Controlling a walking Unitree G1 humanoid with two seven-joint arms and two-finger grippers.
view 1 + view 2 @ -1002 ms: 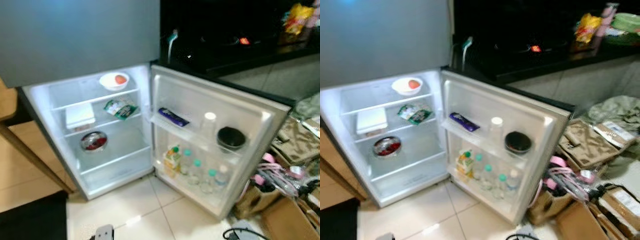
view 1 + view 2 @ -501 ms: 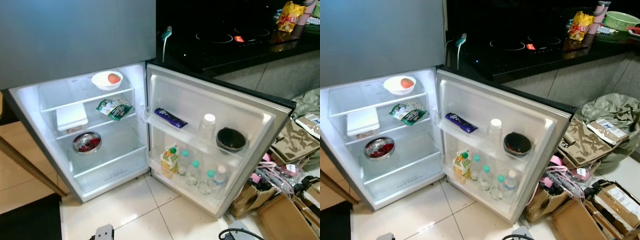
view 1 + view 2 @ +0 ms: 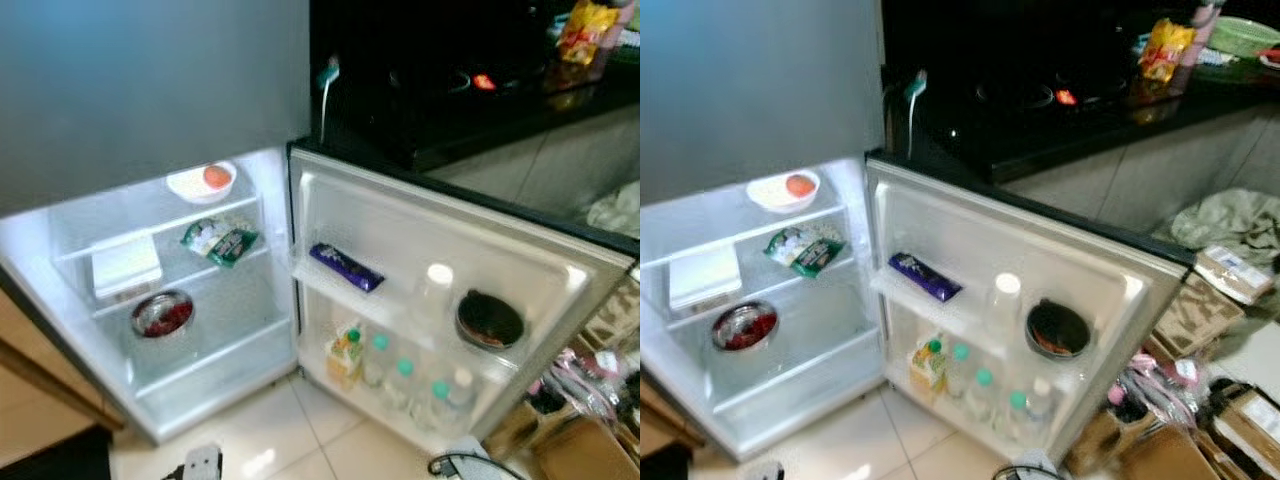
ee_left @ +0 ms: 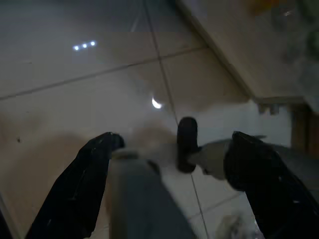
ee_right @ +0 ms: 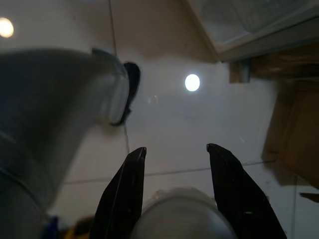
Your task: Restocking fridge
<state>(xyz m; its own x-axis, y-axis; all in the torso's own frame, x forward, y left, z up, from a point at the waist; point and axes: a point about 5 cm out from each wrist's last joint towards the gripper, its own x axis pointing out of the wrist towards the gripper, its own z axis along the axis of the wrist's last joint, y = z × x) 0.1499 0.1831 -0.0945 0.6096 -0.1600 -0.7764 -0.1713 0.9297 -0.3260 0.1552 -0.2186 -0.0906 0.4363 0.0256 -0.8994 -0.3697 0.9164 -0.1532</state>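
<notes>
The fridge (image 3: 60, 225) stands with its lower door (image 3: 420, 215) swung wide. On its shelves are a white bowl with an orange fruit (image 3: 200, 182), a green packet (image 3: 220, 241), a white box (image 3: 126, 267) and a steel bowl of red food (image 3: 162, 314). The door racks carry a purple bar (image 3: 345, 267), a white-capped bottle (image 3: 434, 290), a black bowl (image 3: 489, 320), a juice carton (image 3: 345, 357) and several water bottles (image 3: 405, 380). My left gripper (image 4: 175, 141) hangs open over the floor. My right gripper (image 5: 176, 150) is open over a pale round-topped container (image 5: 179, 214).
A black counter with a lit hob (image 3: 484, 81) and a yellow snack bag (image 3: 585, 25) runs behind the door. Cardboard boxes and clutter (image 3: 1230, 420) crowd the floor at the right. A wooden piece (image 3: 40, 370) borders the fridge at the left. Pale tiles (image 3: 300, 440) lie in front.
The whole picture has shifted and blurred, and the fridge looks slightly larger, so the camera moved. The items in the fridge and on the door have not moved.
</notes>
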